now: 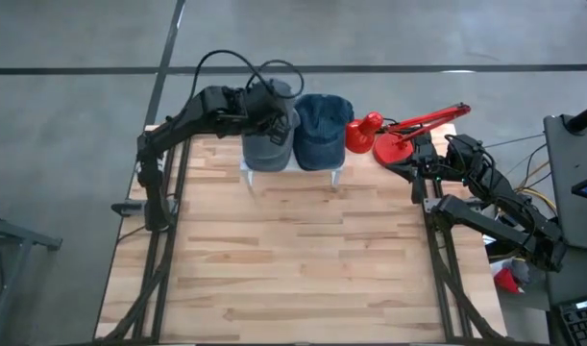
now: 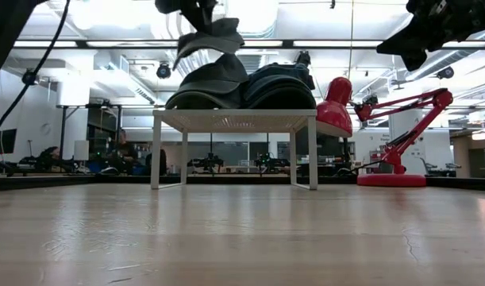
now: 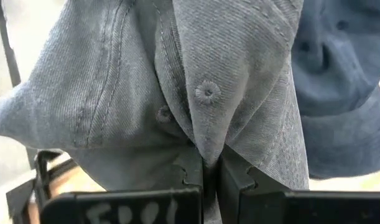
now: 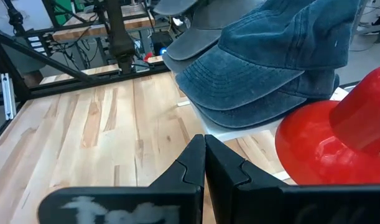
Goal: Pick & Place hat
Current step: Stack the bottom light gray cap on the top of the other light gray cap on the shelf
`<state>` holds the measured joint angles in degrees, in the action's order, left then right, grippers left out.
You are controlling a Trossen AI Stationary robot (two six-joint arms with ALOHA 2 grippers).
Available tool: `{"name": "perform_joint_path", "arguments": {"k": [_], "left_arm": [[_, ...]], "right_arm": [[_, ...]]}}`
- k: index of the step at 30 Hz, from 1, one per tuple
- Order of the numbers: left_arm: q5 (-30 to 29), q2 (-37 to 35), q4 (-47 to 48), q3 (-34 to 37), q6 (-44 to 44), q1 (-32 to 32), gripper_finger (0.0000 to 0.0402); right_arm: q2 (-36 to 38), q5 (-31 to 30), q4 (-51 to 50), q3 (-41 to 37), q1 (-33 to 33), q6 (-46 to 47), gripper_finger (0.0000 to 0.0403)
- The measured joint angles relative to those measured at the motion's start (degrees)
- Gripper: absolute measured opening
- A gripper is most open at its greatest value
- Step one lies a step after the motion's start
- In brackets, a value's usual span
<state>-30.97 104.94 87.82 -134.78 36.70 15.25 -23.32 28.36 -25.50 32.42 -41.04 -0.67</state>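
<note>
Left gripper [image 3: 205,177] has its jaws pinched on the crown fabric of a grey hat [image 1: 267,135], lifted above the white stand [image 2: 234,121]; right gripper [image 4: 205,163], jaws closed and empty, waits beside the red lamp [image 1: 389,135].

Faded grey denim on some hats [image 1: 267,135], washed blue on the other hats [image 1: 322,130]. Glossy red lamp [image 1: 401,135], white stand [image 2: 234,121], pale striped wood table [image 1: 293,259]. Possibly dark eyelets on the grey.

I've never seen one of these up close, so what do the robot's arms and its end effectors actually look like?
Both arms are dark, jointed and slim. The left arm trails a looping black cable; the right arm carries bundled wires. Each end effector, left and right, has two black, angular fingers on a flat bar with white handwritten lettering.
</note>
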Motion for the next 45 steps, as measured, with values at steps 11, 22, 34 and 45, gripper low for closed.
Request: {"name": "perform_joint_path", "arguments": {"k": [11,22,34,45], "left_arm": [[2.85,5.84,0.14,-0.17,-5.44,3.14,0.0011],[5.05,7.73,0.63,-0.20,-0.91,4.57,0.0011],[6.47,8.57,0.04,-0.20,-0.43,5.31,0.0053],[6.41,8.47,-0.47,-0.20,-0.36,5.31,0.0136]], "right_arm": [[-1.32,0.02,0.02,0.00,0.00,0.07,0.0008],[-3.44,0.02,0.05,0.00,0.00,0.24,0.0008],[-3.70,0.04,0.09,0.00,0.00,0.24,0.0008],[-3.72,0.04,0.09,0.00,0.00,0.22,0.0008]]}}
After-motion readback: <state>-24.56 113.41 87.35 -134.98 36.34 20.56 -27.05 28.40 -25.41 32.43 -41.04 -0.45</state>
